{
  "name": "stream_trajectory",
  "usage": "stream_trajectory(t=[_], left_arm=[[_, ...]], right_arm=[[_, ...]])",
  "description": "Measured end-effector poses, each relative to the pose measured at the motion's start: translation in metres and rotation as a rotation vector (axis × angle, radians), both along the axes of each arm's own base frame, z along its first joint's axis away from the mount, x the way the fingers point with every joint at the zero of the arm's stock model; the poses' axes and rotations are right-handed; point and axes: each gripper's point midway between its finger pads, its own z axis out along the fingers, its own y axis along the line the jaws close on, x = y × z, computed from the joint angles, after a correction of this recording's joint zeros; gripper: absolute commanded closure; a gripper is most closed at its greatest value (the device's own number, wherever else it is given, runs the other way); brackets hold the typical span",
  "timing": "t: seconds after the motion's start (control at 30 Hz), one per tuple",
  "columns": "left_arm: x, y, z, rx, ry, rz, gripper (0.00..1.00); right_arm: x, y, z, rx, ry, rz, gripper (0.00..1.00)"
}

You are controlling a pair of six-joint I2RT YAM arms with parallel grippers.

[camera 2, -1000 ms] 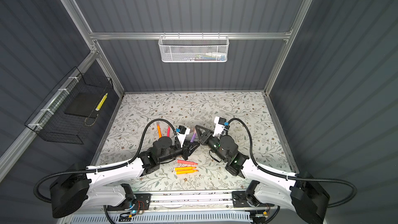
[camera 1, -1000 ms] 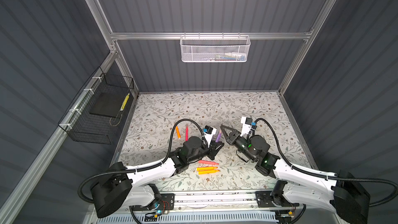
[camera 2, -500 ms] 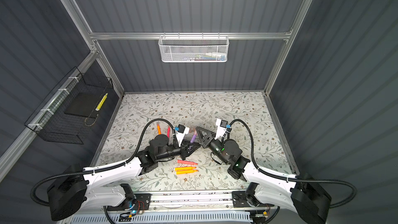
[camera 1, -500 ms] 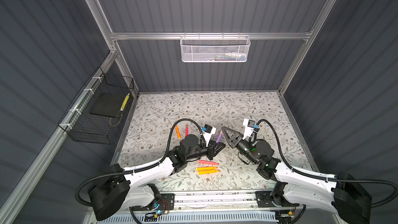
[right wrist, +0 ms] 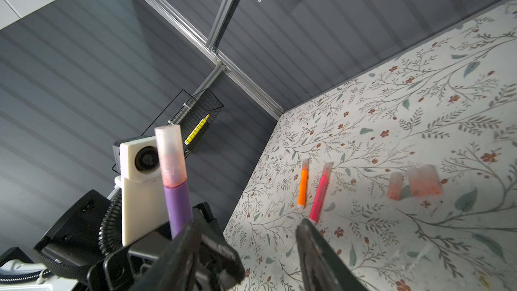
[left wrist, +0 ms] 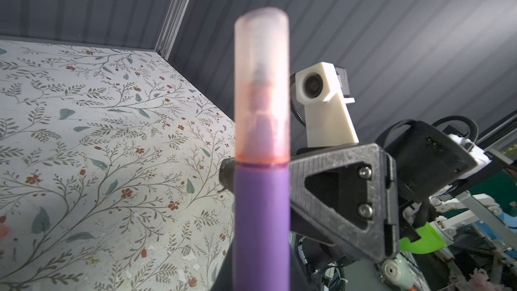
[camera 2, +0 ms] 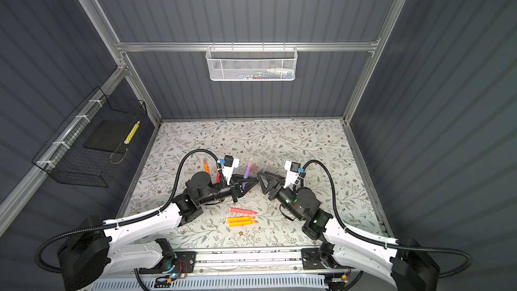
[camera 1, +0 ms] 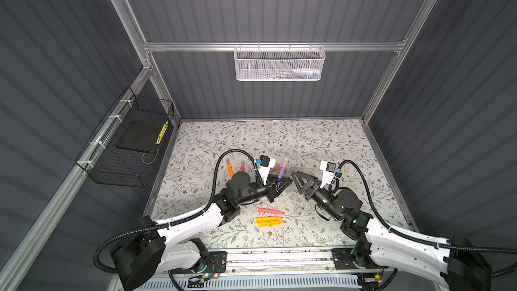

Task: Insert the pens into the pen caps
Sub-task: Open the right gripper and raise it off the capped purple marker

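A purple pen point(camera 1: 281, 174) point(camera 2: 246, 173) stands up out of my left gripper point(camera 1: 279, 185), which is shut on its barrel. A translucent pinkish pen cap point(left wrist: 261, 85) point(right wrist: 170, 158) sits over its tip, down to the purple barrel point(left wrist: 261, 219). My right gripper point(camera 1: 297, 181) point(right wrist: 246, 228) stands open just right of that pen, holding nothing. An orange pen point(right wrist: 302, 186) and a pink pen point(right wrist: 320, 193), both capped, lie on the mat behind my left arm. Three loose pen caps point(right wrist: 422, 181) lie close together beyond. One pink pen point(camera 1: 270, 211) and two orange pens point(camera 1: 268, 221) lie uncapped near the front.
The floral mat point(camera 1: 321, 141) is walled in on three sides. A white mesh basket point(camera 1: 279, 64) hangs on the back wall. A black wire basket point(camera 1: 126, 146) with a yellow marker hangs on the left wall. The two grippers are close together mid-table.
My right gripper was shut at the top of the purple pen; it has opened and drawn back to the right. The cap stays on the pen. My left gripper has risen a little.
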Motion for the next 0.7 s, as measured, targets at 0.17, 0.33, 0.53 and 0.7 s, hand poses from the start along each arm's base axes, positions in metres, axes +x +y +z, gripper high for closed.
stream_trajectory(t=[0.17,0.33,0.53,0.7], left_arm=[[-0.004,-0.004,-0.018,0.096,-0.090,-0.007,1.00],[-0.013,-0.007,-0.042,0.221,-0.167,-0.006,1.00],[-0.014,-0.004,-0.058,0.301,-0.223,-0.003,1.00],[-0.013,-0.002,-0.064,0.329,-0.236,0.008,1.00]], right_arm=[[-0.005,-0.009,0.012,-0.020,-0.037,-0.015,0.40],[-0.006,-0.010,0.030,-0.044,-0.064,-0.020,0.41],[-0.001,-0.001,0.038,-0.087,-0.064,-0.010,0.47],[0.005,0.014,0.023,-0.149,-0.022,0.023,0.50]])
